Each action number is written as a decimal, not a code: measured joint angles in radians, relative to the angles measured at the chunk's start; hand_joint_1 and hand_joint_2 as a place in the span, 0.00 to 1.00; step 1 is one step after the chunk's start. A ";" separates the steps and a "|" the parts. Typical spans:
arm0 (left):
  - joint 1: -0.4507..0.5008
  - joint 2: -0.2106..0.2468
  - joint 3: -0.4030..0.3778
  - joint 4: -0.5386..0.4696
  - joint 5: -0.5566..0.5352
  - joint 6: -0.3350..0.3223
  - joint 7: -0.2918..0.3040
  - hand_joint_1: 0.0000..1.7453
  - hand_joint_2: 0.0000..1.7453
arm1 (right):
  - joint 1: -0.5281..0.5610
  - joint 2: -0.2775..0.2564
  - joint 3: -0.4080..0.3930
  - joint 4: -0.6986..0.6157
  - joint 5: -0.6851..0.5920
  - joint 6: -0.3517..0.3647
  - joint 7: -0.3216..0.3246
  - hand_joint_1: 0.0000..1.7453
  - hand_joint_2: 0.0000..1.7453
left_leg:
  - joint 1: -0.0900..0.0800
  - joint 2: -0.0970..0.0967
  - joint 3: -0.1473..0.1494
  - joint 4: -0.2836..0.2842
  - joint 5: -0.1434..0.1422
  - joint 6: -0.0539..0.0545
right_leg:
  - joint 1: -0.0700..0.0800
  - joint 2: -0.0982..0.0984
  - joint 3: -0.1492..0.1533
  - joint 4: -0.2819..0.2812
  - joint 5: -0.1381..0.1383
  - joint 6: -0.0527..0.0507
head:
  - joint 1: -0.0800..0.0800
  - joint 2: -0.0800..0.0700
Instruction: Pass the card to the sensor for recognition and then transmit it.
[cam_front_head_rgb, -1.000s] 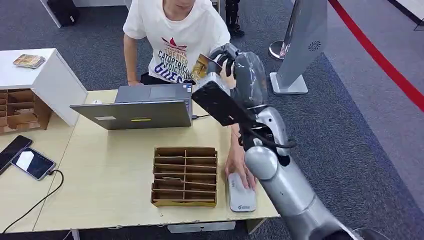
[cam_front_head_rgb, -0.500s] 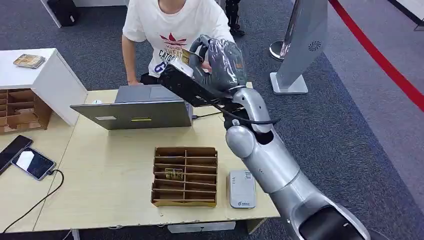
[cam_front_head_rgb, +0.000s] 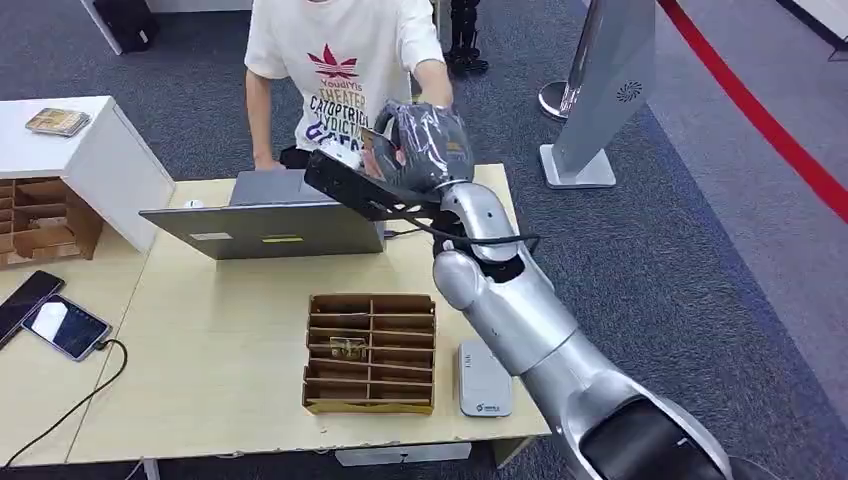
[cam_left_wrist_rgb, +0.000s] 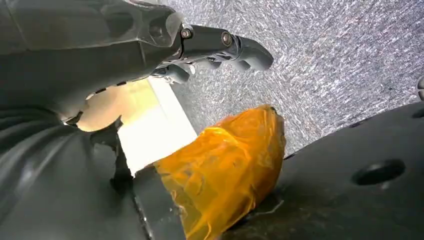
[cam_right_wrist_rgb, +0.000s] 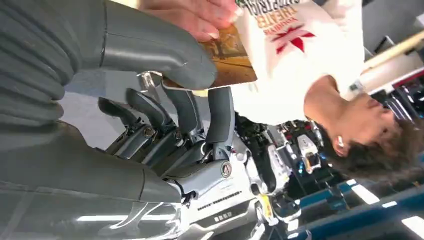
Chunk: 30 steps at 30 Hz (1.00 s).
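Head view: wooden table (cam_front_head_rgb: 220, 350) on grey carpet (cam_front_head_rgb: 680, 250), red stripe (cam_front_head_rgb: 760, 115).

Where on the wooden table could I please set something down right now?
Bare patches: left of the divided tray, in front of the laptop. Crowded: the reader fills the strip right of the tray.

Silver arm (cam_front_head_rgb: 520, 320), plastic-wrapped grey hand (cam_front_head_rgb: 425, 145).

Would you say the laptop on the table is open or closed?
Open: the laptop has its lid raised, back toward the camera.
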 joint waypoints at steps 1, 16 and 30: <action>0.000 0.000 0.000 0.000 0.000 0.000 0.000 0.00 0.00 | 0.000 0.001 0.000 0.007 0.000 0.002 0.000 0.00 0.00 | 0.000 0.000 0.000 0.000 0.000 0.000 | 0.000 0.000 0.000 0.000 0.000 0.000 | 0.000 0.000; 0.004 0.000 0.000 0.000 0.069 0.006 -0.010 0.00 0.00 | 0.148 0.027 0.024 -0.200 -0.358 0.140 -0.158 0.00 0.00 | 0.000 0.000 -0.001 0.000 0.000 0.000 | 0.000 0.000 -0.001 0.000 0.000 0.000 | 0.000 0.000; 0.019 -0.003 0.000 0.000 0.127 0.028 -0.036 0.00 0.00 | 0.477 -0.100 0.024 -0.591 -1.226 0.438 -0.383 0.00 0.00 | 0.000 0.000 -0.001 0.000 -0.001 0.000 | 0.000 0.000 -0.001 -0.001 0.000 0.000 | 0.000 0.000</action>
